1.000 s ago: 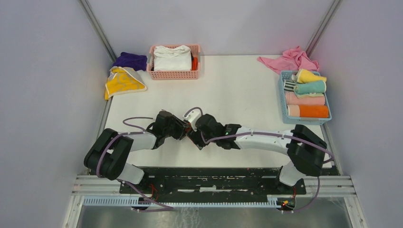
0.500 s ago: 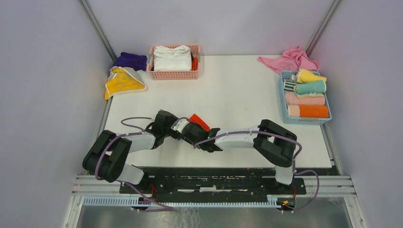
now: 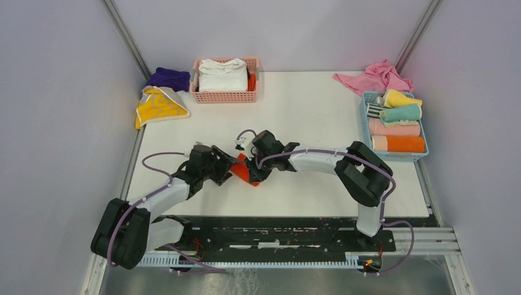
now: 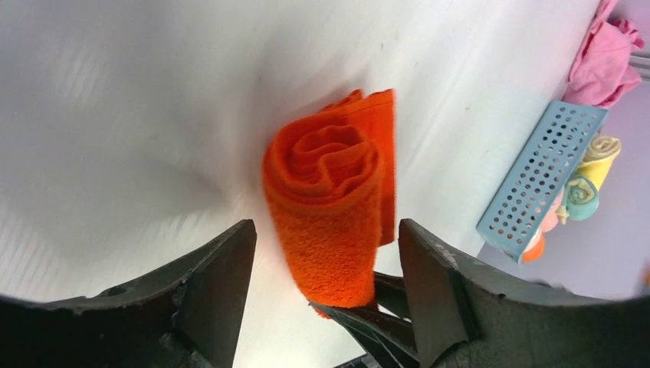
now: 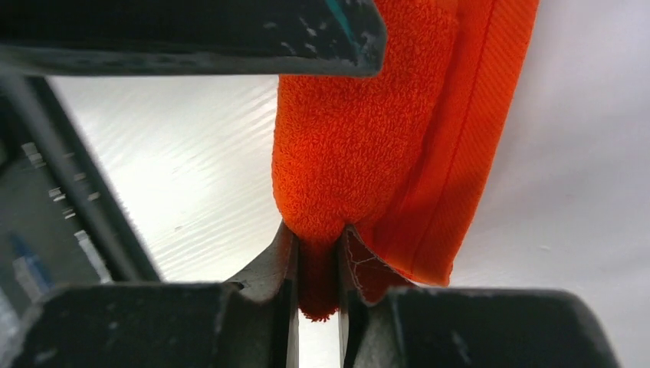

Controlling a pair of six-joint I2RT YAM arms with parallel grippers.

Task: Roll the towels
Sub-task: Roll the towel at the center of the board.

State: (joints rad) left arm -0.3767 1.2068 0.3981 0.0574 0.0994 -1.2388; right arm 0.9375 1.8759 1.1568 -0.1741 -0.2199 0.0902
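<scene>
Right fingers (image 5: pixel 277 268): pinched nearly together on a thin tuck of terry at the near end of the orange-red towel (image 5: pixel 345 138), so they are gripping it. The rolled body runs away from the tips. A flat hemmed flap hangs loose to one side of them, not wound in.

Left fingers (image 4: pixel 218 284): spread wide, one on each side of the same roll, with a gap showing on both sides. They hold nothing. Seen from between them, the spiral end of the roll faces the wrist camera, and the tips of the right fingers show just below it.

Handling, judged: light, soft and compressible. The terry pile should give good friction, and nothing here is fragile. The risk is unwinding — a pinch on one end layer lets the coil sag and loosen. A better hold would close across the fat middle of the cylinder, squeezing all layers with the flap trapped under one finger.

Outward: the roll sits low over the white bench (image 3: pixel 319 117) — whether it touches cannot be told. The blue basket (image 4: pixel 536 172) lies well beyond the fingertips, to the right.
</scene>
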